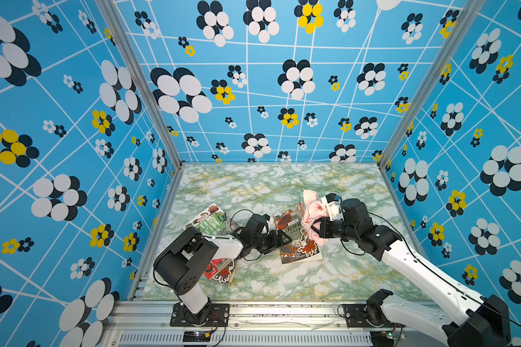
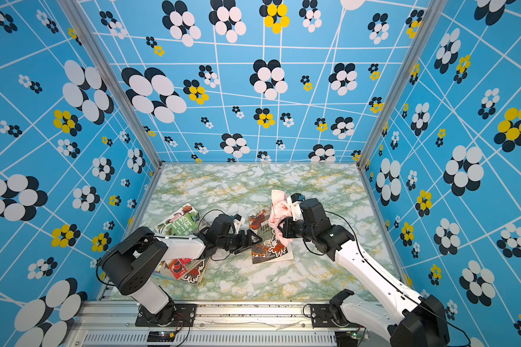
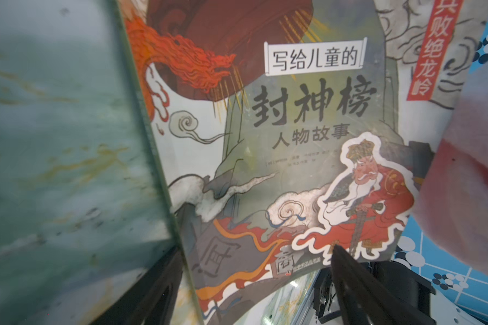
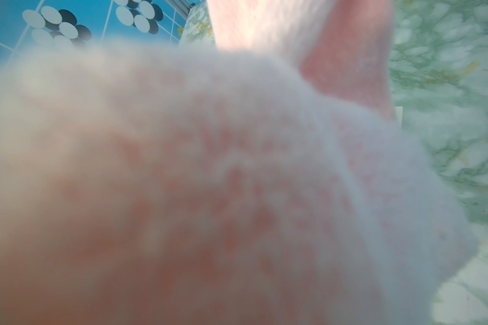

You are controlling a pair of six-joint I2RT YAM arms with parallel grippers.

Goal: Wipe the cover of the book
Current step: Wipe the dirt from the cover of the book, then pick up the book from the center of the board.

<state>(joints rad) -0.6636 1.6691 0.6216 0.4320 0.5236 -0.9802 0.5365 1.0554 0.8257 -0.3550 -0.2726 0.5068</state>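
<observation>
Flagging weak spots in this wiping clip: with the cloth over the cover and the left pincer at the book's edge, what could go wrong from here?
1. The left pincer stands open astride the edge of the book, not clamped, so a wiping stroke may push the book across the table.
2. The pink cloth is bunched in the shut right pincer and fills the right wrist view; a loose flap may drag or snag.

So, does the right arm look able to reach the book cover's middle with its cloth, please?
Probably yes: its cloth is over the book's far corner and the cover's middle lies bare; only the left fingers sit at one edge.
</observation>
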